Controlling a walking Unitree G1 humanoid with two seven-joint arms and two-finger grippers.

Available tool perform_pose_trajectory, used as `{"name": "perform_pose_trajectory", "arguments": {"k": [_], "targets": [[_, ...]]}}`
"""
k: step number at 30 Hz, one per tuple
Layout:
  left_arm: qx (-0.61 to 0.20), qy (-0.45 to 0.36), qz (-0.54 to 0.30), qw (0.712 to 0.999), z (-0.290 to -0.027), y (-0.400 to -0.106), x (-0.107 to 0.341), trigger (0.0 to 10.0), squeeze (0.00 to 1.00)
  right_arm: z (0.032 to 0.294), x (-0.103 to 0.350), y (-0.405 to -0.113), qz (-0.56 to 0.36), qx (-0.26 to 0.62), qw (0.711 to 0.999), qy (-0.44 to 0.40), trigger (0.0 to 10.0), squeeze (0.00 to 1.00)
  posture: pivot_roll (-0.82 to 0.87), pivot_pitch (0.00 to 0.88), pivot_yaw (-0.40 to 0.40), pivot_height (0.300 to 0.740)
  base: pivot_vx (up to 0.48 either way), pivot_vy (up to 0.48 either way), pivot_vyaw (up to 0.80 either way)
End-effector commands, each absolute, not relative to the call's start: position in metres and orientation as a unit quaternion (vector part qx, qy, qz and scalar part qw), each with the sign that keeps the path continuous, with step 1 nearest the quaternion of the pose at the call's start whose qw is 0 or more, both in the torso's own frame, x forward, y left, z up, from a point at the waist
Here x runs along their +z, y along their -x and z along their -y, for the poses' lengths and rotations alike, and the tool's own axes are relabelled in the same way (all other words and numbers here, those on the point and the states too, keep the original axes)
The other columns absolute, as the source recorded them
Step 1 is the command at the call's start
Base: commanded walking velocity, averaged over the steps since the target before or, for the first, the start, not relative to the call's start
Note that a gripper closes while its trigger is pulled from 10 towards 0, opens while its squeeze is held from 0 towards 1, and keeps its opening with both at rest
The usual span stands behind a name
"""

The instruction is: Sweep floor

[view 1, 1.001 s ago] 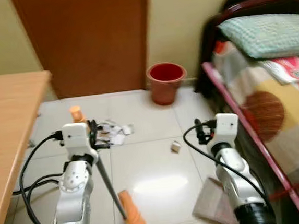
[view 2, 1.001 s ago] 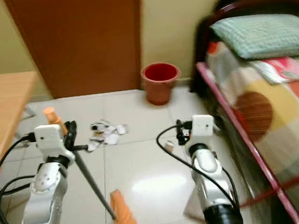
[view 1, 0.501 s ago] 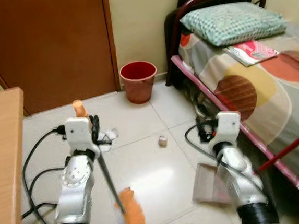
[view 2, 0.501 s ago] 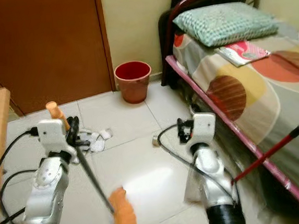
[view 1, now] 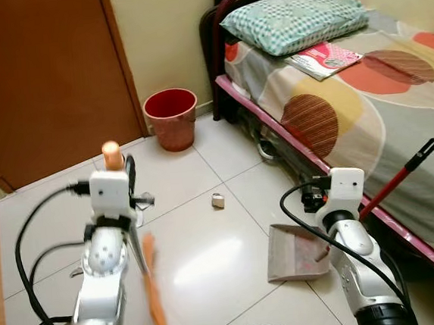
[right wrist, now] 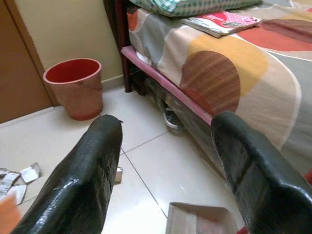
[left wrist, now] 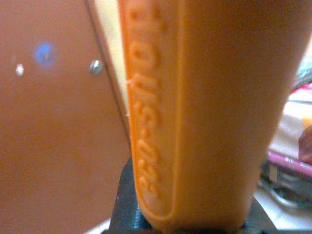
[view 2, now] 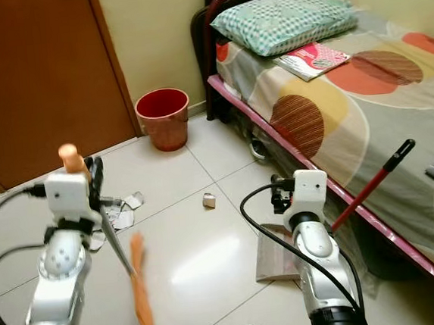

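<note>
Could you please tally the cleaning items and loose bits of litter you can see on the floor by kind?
Brooms: 1 (orange broom, held in the left gripper)
Dustpans: 1 (dustpan, near the open right gripper)
Buckets: 1 (red bucket)
Paper scrap piles: 1 (paper scraps)
Small single pieces of litter: 1 (small box)
Total: 5

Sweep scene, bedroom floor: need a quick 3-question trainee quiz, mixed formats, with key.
1. True or false: the right gripper is shut on the dustpan.
2. What does the left gripper hold? A) bucket B) broom C) pillow
3. Fill in: the red bucket stands between the door and the ____.

Key: 1 false, its fingers are apart and empty; 2 B, the broom; 3 bed.
</note>
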State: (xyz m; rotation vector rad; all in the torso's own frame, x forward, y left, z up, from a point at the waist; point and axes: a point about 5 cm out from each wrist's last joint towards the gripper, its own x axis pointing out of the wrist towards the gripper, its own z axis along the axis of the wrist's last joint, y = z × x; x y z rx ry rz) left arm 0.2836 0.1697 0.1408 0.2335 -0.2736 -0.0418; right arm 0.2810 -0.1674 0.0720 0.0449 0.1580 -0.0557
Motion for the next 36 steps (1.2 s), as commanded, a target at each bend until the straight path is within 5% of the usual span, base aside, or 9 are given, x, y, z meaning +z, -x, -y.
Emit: {"name": "perform_pose_trajectory", "arguments": {"k": [1, 14, 22, 36], "targets": [[-0.032, -0.114, 0.151, 0.982, -0.166, -0.282, 0.146, 10.0, 0.00, 0.166, 0.077, -0.284, -0.074, -0.027, 0.997, -0.021, 10.0, 0.00, -0.02, 0.000, 0.003, 0.740, 0.000, 0.000, -0.78], [-0.087, -0.112, 0.053, 0.988, -0.161, -0.254, 0.102, 10.0, 0.00, 0.188, 0.073, -0.266, -0.071, -0.061, 0.996, 0.008, 10.0, 0.00, -0.03, 0.000, 0.008, 0.740, 0.000, 0.000, -0.72], [-0.095, -0.114, 0.035, 0.988, -0.163, -0.249, 0.094, 10.0, 0.00, 0.200, 0.071, -0.255, -0.064, -0.072, 0.994, 0.054, 10.0, 0.00, -0.04, 0.000, 0.015, 0.740, 0.000, 0.000, 0.00], [-0.103, -0.101, 0.035, 0.989, -0.157, -0.254, 0.091, 10.0, 0.00, 0.195, 0.073, -0.260, -0.060, -0.063, 0.995, 0.045, 10.0, 0.00, -0.06, 0.000, 0.014, 0.740, 0.000, 0.000, -0.76]]}}
